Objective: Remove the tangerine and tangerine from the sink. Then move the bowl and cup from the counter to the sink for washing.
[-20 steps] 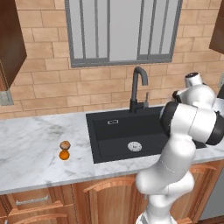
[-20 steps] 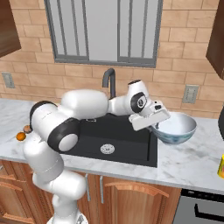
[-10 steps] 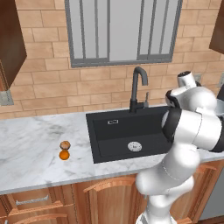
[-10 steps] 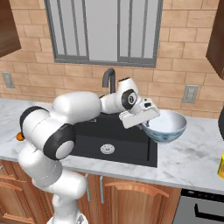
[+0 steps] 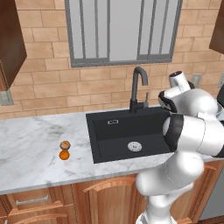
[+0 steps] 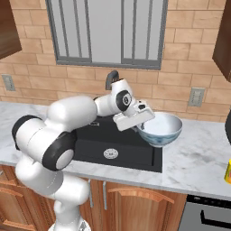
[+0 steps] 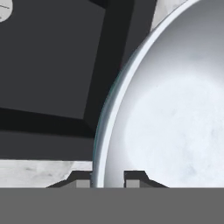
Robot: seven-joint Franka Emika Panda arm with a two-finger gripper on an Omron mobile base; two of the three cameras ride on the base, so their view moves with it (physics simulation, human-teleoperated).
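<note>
My gripper is shut on the left rim of the white bowl and holds it in the air over the right edge of the black sink. In the hand view the fingertips straddle the rim of the bowl, and the sink lies below to the left. Two tangerines sit on the counter left of the sink: a tan one and a bright orange one touching it. The yellow cup stands at the far right on the counter.
A dark curved faucet rises behind the basin, and a round silver drain lies on its floor. A brick wall with a window backs the counter. A dark cabinet hangs at the upper left.
The gripper has carried the bowl to the left, from over the counter to the sink's right edge. The arm has folded closer to the basin. The tangerines have not moved.
</note>
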